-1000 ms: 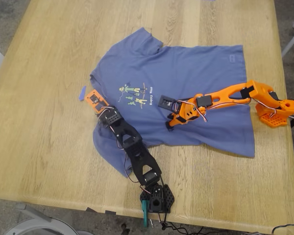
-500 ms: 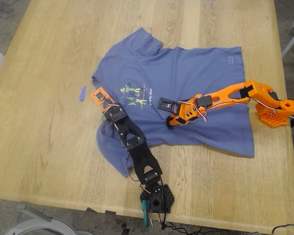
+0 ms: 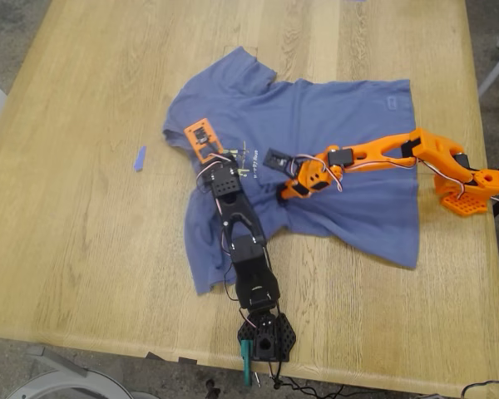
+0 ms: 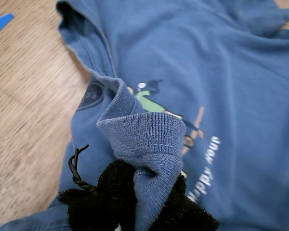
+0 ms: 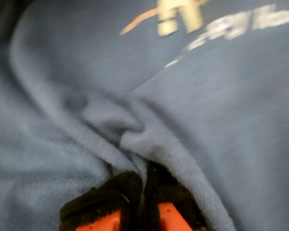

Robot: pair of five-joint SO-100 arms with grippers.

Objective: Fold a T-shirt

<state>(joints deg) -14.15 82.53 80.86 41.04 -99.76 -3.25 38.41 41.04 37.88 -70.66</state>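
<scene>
Pinching a ribbed collar fold of the slate-blue T-shirt (image 4: pixel 149 139), my first gripper (image 4: pixel 135 202) clamped — cartoon print just beyond, my second gripper (image 5: pixel 144 202) closed on bunched cloth, shirt rumpled on the table (image 3: pixel 66 233).

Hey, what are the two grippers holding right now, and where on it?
Both hold the T-shirt: my first gripper pinches its ribbed collar, my second gripper a fold of its body.

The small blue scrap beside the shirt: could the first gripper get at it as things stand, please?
Probably not yet. My first gripper is shut on a fold of the T-shirt, so it would have to let go first. Otherwise the blue scrap lies uncovered on the bare table.
</scene>
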